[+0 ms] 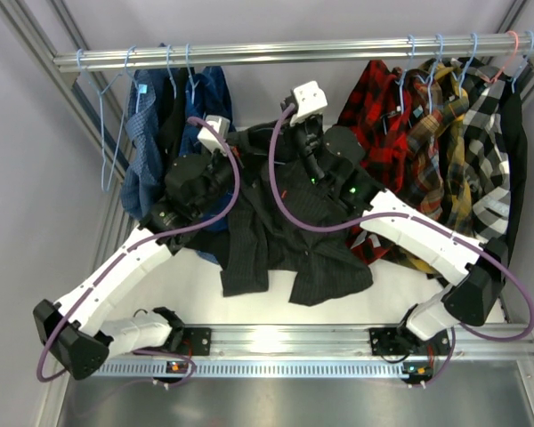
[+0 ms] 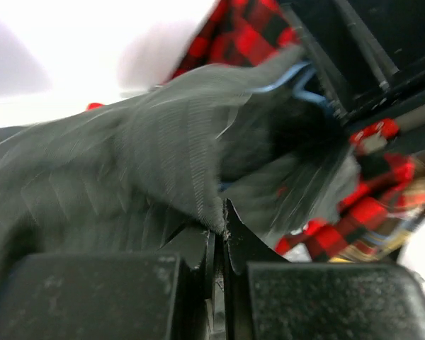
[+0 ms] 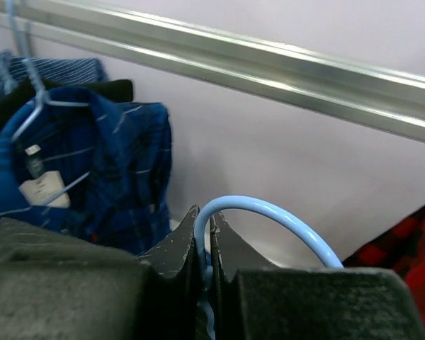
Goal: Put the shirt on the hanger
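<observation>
The dark pinstriped shirt [image 1: 267, 249] hangs bunched between both arms in the middle of the top view, its lower part spread on the white table [image 1: 196, 280]. My left gripper [image 2: 219, 216] is shut on a fold of the shirt [image 2: 127, 163]. A short stretch of the light-blue hanger [image 2: 292, 75] shows past the fabric there. My right gripper [image 3: 207, 221] is shut on the wire just below the hanger hook [image 3: 283, 216], which curves up and to the right under the rail. The rest of the hanger is hidden by the shirt.
A metal rail [image 1: 294, 52] runs across the back. Blue shirts [image 1: 151, 133] and bare wire hangers [image 1: 111, 124] hang at its left. A red-and-black plaid shirt [image 1: 378, 107] and several more plaid shirts [image 1: 463, 133] hang at its right. Frame posts stand at both sides.
</observation>
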`<state>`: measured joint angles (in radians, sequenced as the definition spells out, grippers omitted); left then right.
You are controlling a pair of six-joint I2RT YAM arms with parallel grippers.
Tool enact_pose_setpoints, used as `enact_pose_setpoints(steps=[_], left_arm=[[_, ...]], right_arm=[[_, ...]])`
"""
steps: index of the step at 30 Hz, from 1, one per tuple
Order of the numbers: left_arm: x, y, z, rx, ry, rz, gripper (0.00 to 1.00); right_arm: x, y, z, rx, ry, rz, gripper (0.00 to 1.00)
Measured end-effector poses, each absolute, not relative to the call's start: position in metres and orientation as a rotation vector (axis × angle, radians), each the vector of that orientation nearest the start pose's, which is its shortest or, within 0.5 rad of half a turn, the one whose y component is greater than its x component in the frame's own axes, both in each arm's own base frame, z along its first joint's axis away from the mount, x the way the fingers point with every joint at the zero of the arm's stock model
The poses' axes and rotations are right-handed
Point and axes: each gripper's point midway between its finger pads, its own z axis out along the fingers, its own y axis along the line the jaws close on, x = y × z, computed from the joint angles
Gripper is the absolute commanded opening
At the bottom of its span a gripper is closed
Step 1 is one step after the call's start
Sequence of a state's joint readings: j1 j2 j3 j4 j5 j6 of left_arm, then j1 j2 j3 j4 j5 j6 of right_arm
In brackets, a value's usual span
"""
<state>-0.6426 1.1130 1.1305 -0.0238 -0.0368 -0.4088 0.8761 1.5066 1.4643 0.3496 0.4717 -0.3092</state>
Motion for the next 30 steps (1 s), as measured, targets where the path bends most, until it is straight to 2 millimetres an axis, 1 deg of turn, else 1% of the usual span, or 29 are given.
enact_pose_setpoints(steps=[2, 5, 9, 11, 14, 15, 16, 18, 19, 22, 25, 26, 27, 28, 29, 30], left_arm=[[0.313, -0.257, 0.374, 0.172, 1.621, -0.838, 0.0], [0.32, -0.271, 0.366, 0.178, 1.636, -0.878, 0.0], [0.321, -0.287, 0.352, 0.209, 1.674, -0.916, 0.0], [0.316, -0.294, 0.352, 0.233, 1.674, -0.94, 0.0], [0.311, -0.3, 0.356, 0.258, 1.654, -0.969, 0.01], [0.309, -0.302, 0.358, 0.268, 1.648, -0.98, 0.04], [0.308, -0.304, 0.359, 0.277, 1.643, -0.988, 0.15], [0.305, -0.306, 0.361, 0.304, 1.631, -0.999, 0.24], [0.304, -0.306, 0.362, 0.312, 1.625, -0.998, 0.27], [0.303, -0.297, 0.365, 0.288, 1.606, -0.952, 0.29], [0.304, -0.267, 0.373, 0.202, 1.568, -0.834, 0.34], [0.303, -0.256, 0.378, 0.175, 1.549, -0.802, 0.38], [0.302, -0.247, 0.385, 0.153, 1.526, -0.771, 0.5], [0.302, -0.24, 0.391, 0.138, 1.507, -0.747, 0.59], [0.301, -0.233, 0.398, 0.126, 1.485, -0.724, 0.71], [0.3, -0.227, 0.403, 0.12, 1.471, -0.702, 0.94]], right_arm=[[0.371, 0.316, 0.454, -0.377, 1.267, 0.238, 0.0], [0.368, 0.327, 0.439, -0.434, 1.308, 0.282, 0.0], [0.366, 0.331, 0.426, -0.482, 1.346, 0.283, 0.0], [0.367, 0.332, 0.421, -0.497, 1.359, 0.274, 0.0], [0.368, 0.332, 0.416, -0.507, 1.371, 0.264, 0.0], [0.368, 0.332, 0.415, -0.509, 1.373, 0.257, 0.0], [0.368, 0.331, 0.415, -0.509, 1.374, 0.252, 0.0], [0.37, 0.329, 0.415, -0.505, 1.374, 0.237, 0.0], [0.37, 0.327, 0.415, -0.503, 1.374, 0.224, 0.0], [0.372, 0.324, 0.415, -0.504, 1.373, 0.198, 0.0], [0.372, 0.323, 0.416, -0.51, 1.368, 0.181, 0.0], [0.372, 0.323, 0.416, -0.512, 1.368, 0.177, 0.0], [0.372, 0.322, 0.416, -0.516, 1.367, 0.172, 0.0], [0.372, 0.322, 0.416, -0.52, 1.367, 0.169, 0.0], [0.372, 0.322, 0.416, -0.524, 1.366, 0.165, 0.0], [0.372, 0.323, 0.417, -0.527, 1.364, 0.167, 0.0]])
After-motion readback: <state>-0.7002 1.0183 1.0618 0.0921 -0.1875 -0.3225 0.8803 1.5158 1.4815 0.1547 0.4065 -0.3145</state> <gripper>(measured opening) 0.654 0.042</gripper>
